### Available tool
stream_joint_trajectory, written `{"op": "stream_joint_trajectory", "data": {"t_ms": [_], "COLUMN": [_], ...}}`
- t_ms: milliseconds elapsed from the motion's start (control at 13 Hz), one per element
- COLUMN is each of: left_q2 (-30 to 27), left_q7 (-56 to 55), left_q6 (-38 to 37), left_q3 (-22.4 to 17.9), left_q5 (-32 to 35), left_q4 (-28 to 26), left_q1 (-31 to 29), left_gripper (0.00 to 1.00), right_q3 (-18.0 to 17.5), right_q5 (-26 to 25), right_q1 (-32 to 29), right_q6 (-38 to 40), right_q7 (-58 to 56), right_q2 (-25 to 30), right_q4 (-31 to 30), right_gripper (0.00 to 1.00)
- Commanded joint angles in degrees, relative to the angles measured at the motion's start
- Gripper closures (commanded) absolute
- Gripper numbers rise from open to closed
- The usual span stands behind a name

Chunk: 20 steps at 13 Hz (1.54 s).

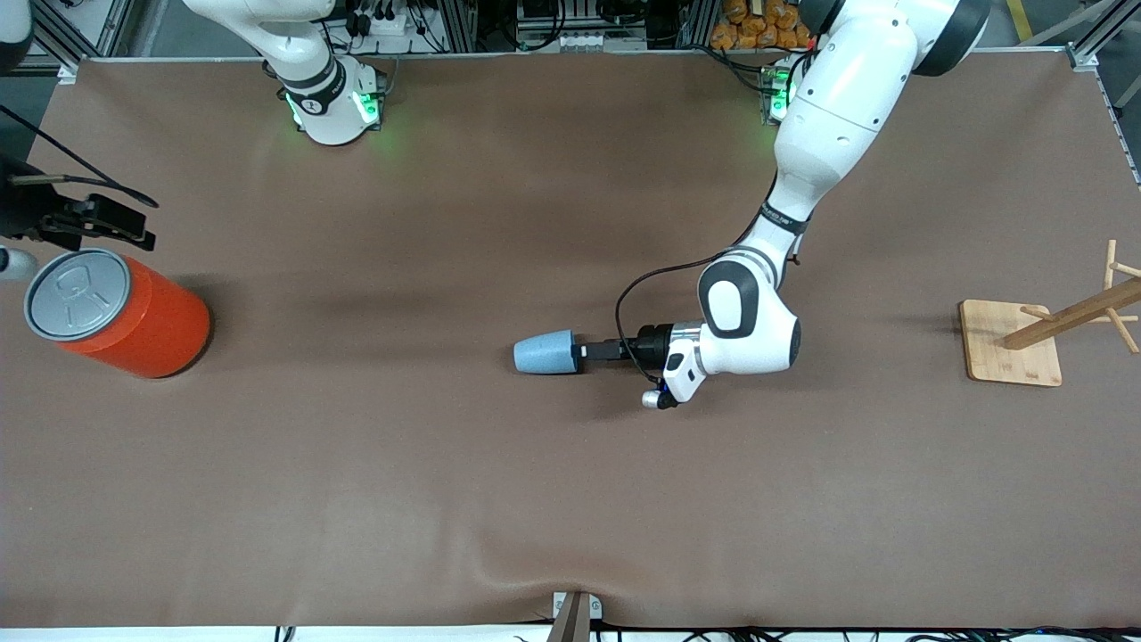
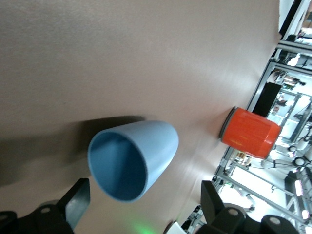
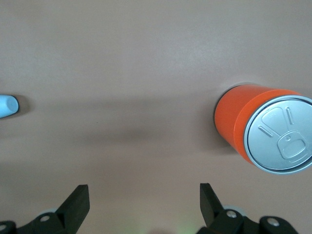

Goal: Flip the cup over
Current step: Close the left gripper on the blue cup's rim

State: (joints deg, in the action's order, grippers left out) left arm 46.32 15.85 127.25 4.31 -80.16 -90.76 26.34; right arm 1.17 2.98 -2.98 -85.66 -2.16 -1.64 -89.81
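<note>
the cup (image 1: 545, 351) is seen lying on its side near the middle of the brown table (image 1: 499, 499), its narrow closed end turned toward the right arm's end of the table and its open mouth turned toward the left gripper (image 1: 581, 351). in the left wrist view the cup (image 2: 132, 160) is shown mouth-on, its blue inside visible, with the two dark fingers (image 2: 77, 201) set wide apart on either side of the rim and no contact to be made out. the left gripper is held low, just beside the cup's mouth, with its jaws spread.

the right gripper (image 1: 116, 227) is found at the right arm's end of the table, above the surface near the orange can (image 1: 120, 312). its jaws are likewise parted, as shown in the right wrist view, where the fingers (image 3: 78, 204) stand well apart with nothing between them. the orange can (image 3: 265, 129) stands upright, its grey pull-tab lid on top, well apart from the cup.

a wooden rack (image 1: 1043, 334) stands toward the left arm's end of the table.
</note>
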Motion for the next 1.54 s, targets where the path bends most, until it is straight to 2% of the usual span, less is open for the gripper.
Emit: {"op": "stream_joint_trajectory", "data": {"t_ms": [0,308,538,615,692,769,923,1000,1462], "left_q2": [2.6,4.3,5.8,6.2,6.2,6.1,5.8,5.8,4.5], "left_q7": [0.8,0.8,0.9,0.9,0.9,1.2,2.8,3.1,1.8], "left_q6": [1.1,1.2,1.2,2.1,2.6,2.6,2.6,2.6,2.0], "left_q3": [-0.3,-0.3,-0.3,-0.3,-0.3,-0.3,-0.3,-0.3,-0.4], "left_q5": [-2.5,-4.3,-6.3,-6.3,-6.3,-6.2,-6.2,-5.8,-5.4], "left_q4": [3.9,5.9,7.6,8.0,8.1,8.1,7.9,7.9,7.8], "left_q1": [1.7,2.2,3.2,3.5,3.6,3.8,3.8,3.7,2.4], "left_gripper": [0.0,0.0,0.0,0.05,0.17,0.61,0.93,1.0,1.0], "right_q3": [-1.3,-1.5,-1.0,-1.0,-1.1,-1.0,-1.1,-1.1,-1.1], "right_q5": [1.4,0.4,0.4,0.4,-0.2,-0.7,-0.7,-0.7,-3.1], "right_q1": [-1.0,1.2,0.9,0.9,0.9,0.7,0.2,0.2,0.4], "right_q6": [1.9,2.1,2.3,2.5,2.5,2.6,3.0,2.9,2.6], "right_q7": [-0.1,7.0,6.3,6.3,5.2,3.5,2.9,3.1,2.9], "right_q2": [1.5,1.5,1.9,1.9,1.8,1.7,1.6,1.6,1.3], "right_q4": [-0.1,0.4,0.6,1.0,1.7,2.4,2.6,2.6,3.2], "right_gripper": [0.0,0.0,0.0,0.0,0.0,0.0,0.0,0.0,0.0]}}
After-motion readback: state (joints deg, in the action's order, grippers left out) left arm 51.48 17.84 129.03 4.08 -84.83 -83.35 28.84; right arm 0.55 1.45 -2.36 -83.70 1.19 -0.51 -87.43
